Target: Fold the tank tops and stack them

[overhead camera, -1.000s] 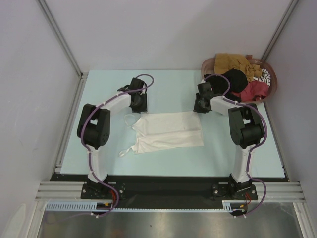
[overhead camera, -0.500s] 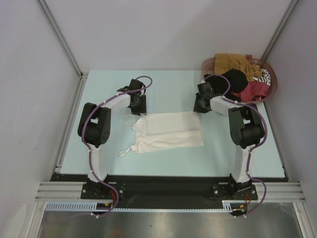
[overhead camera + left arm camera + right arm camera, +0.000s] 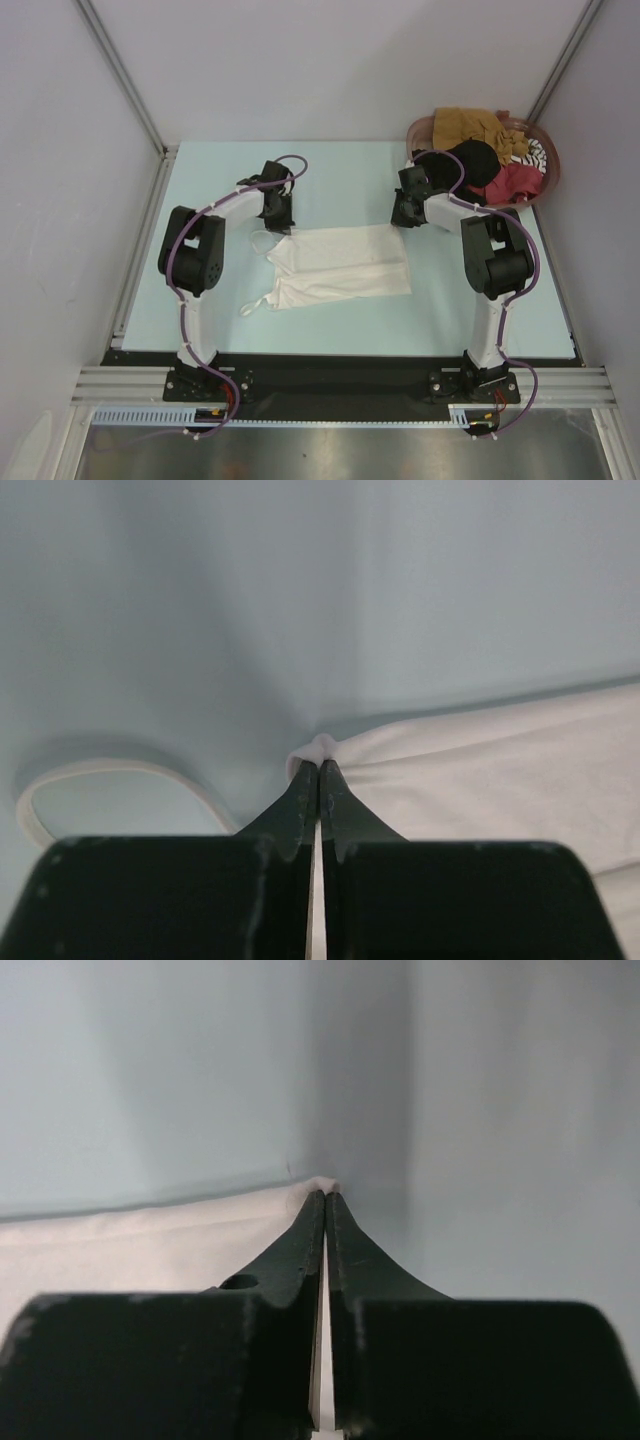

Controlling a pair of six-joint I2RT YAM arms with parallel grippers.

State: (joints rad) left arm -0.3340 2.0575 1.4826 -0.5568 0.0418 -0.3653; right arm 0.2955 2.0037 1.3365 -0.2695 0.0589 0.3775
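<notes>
A white tank top (image 3: 340, 265) lies flat on the pale blue table (image 3: 210, 180), its straps (image 3: 257, 300) trailing left. My left gripper (image 3: 281, 222) is shut on the top's far left corner; the left wrist view shows white cloth (image 3: 470, 770) pinched at my gripper's (image 3: 318, 767) tips, a strap loop (image 3: 110, 775) beside them. My right gripper (image 3: 404, 218) is shut on the far right corner, with white cloth (image 3: 150, 1240) nipped at the gripper's (image 3: 325, 1196) tips. More tank tops, mustard (image 3: 470, 124), black (image 3: 470, 162), red (image 3: 520, 182) and striped (image 3: 535, 152), sit heaped at the back right.
A round reddish-brown basket (image 3: 420, 128) at the back right corner holds the heap. Grey walls with metal posts (image 3: 120, 75) enclose the table on three sides. A black rail (image 3: 340, 372) runs along the near edge between the arm bases.
Both grippers have closed on the far corners of the white tank top; the left one has come down slightly onto its corner. The cloth has not moved.
</notes>
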